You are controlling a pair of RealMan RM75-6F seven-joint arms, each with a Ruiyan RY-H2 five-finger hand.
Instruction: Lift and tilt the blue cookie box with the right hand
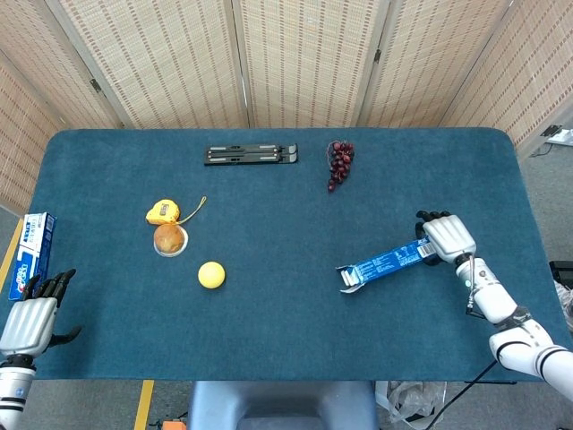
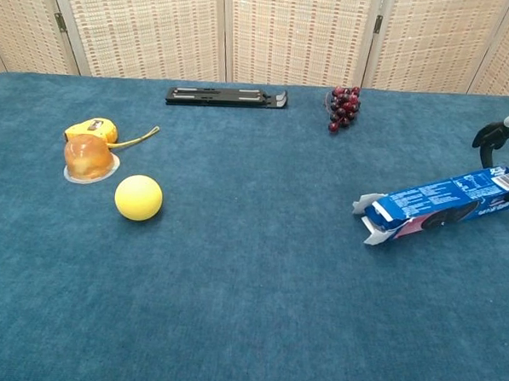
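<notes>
The teal counter fills the frame. At right centre lies the long blue cookie box, near-end flaps open, its far end clasped by the right hand fingers. At lower left, the left hand fingers are apart.

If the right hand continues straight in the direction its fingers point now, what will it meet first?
The right hand points toward the table's far edge, over one end of the blue cookie box. Beyond the box, only bare blue table seems ahead, though depth is unclear.
</notes>
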